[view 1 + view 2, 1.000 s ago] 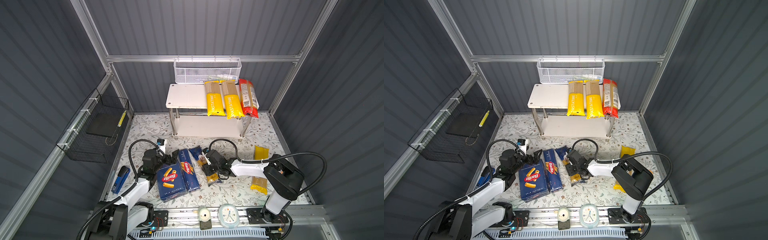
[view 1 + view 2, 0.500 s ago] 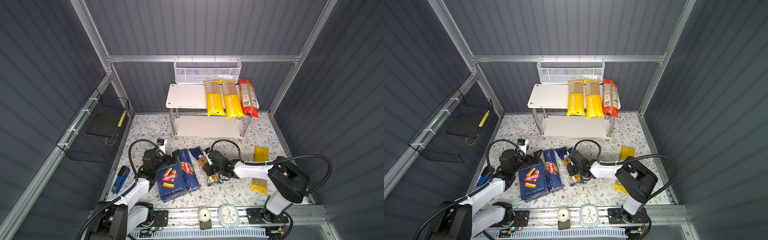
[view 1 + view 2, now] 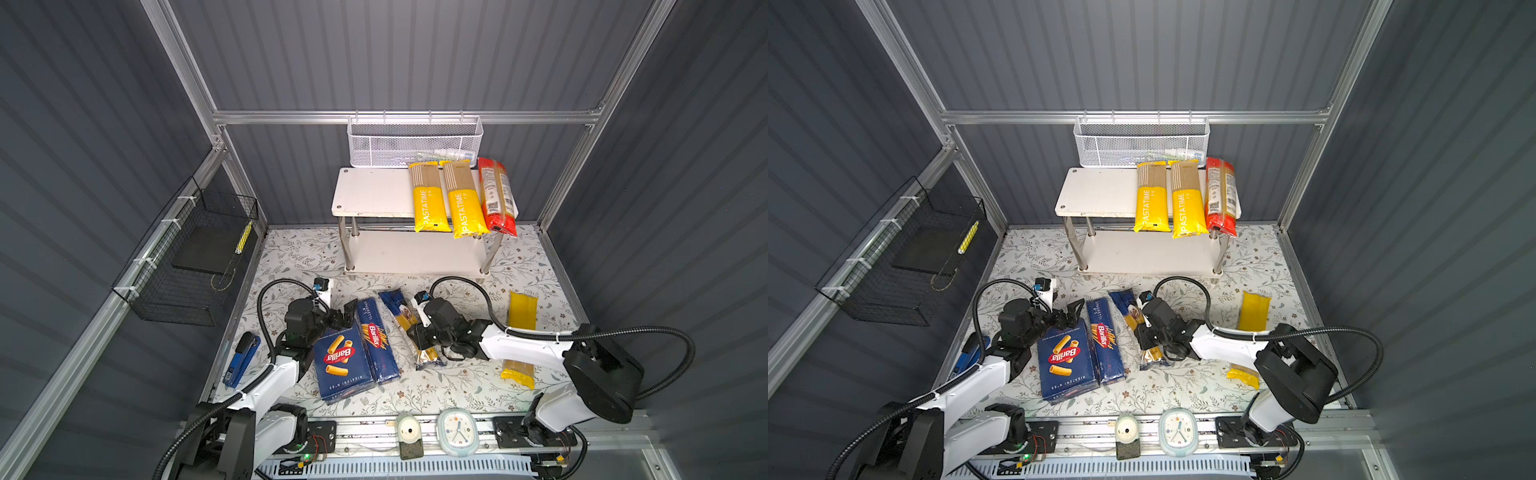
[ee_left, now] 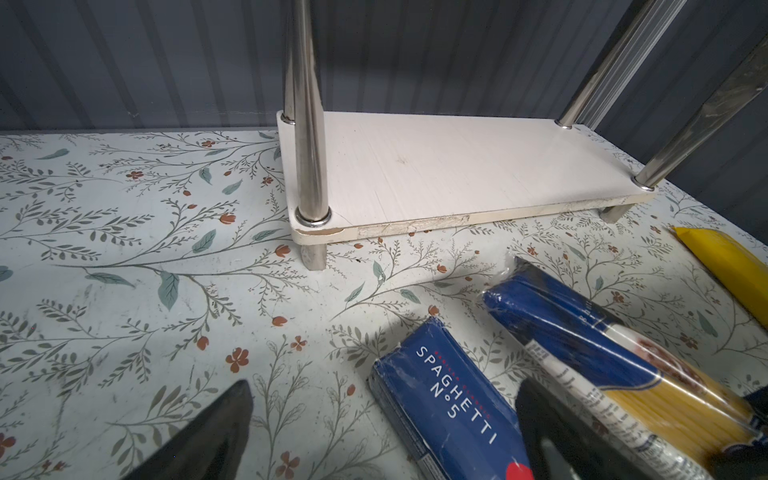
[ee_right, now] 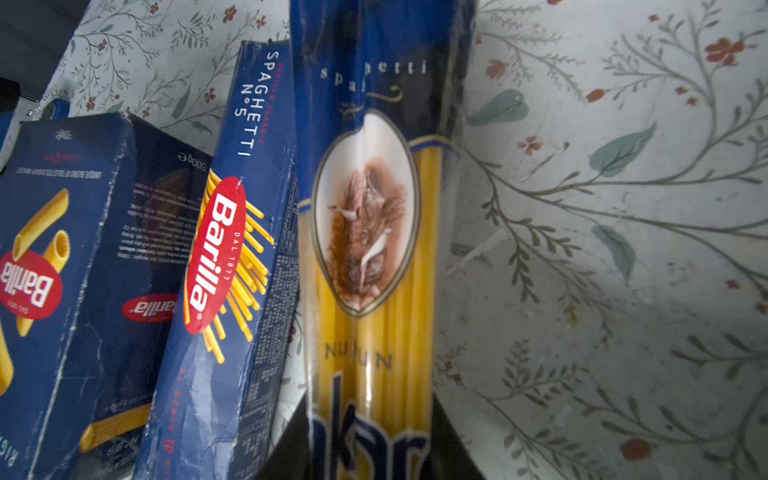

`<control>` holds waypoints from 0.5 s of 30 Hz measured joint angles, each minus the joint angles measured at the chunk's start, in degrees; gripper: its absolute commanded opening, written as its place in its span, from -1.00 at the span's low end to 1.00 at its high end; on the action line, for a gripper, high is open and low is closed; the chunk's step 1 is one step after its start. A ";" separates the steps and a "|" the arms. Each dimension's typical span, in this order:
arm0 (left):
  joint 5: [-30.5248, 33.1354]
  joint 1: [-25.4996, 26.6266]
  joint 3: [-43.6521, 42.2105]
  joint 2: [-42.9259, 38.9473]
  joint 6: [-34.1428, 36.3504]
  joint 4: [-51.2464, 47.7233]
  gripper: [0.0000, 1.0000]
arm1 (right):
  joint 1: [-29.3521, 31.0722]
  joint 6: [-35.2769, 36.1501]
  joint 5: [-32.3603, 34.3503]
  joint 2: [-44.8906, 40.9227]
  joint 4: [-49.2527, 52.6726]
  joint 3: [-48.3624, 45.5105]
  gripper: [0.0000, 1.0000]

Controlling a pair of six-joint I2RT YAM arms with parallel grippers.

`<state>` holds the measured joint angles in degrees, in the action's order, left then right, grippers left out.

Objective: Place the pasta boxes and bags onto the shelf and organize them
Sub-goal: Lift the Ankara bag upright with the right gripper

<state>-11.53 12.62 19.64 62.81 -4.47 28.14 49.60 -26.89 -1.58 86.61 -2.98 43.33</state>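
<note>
Looking down in both top views, I see the shelf [image 3: 374,195] standing at the far edge of the table [image 3: 291,257]. Two PASTATIME bags [image 3: 430,203] and a red-clear bag [image 3: 496,195] lie side by side on the right end of its upper board, their near ends hanging over the front. Toward the table's near edge, left of the middle, the wide Barilla box [image 3: 343,361] and the narrow Barilla box [image 3: 376,336] lie flat, touching along their long sides. The dark blue bag [image 3: 399,307] lies slanted just right of them, and the yellow-clear bag [image 3: 521,316] lies near the right edge, partly under my right arm. My left hand [image 3: 345,318] hovers at the far end of the wide Barilla box with its jaws apart, and my right hand [image 3: 419,336] sits over the middle of the dark blue bag. From the left wrist, my fingers [image 4: 208,436] stand wide, the narrow Barilla box's end shows between them, and the shelf's lower board is bare beyond. From the right wrist, my fingers [image 5: 453,440] press both sides of the dark blue bag, closed on it; whether it is off the table I cannot tell.
</note>
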 measured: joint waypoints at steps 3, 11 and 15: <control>0.00 0.00 0.00 0.00 0.00 0.00 0.99 | -0.20 -0.11 -0.07 -0.22 0.02 0.00 -0.48; 0.00 0.00 0.00 0.00 0.00 -0.24 0.99 | -0.33 0.33 -0.55 -2.25 1.16 0.00 -0.49; 0.00 0.00 0.00 0.00 -0.02 -0.24 0.99 | -0.33 1.16 -0.61 -5.14 2.23 0.31 -0.49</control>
<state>-11.53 12.62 19.64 62.81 -4.49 27.90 49.28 -25.74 -2.20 81.47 -0.75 43.64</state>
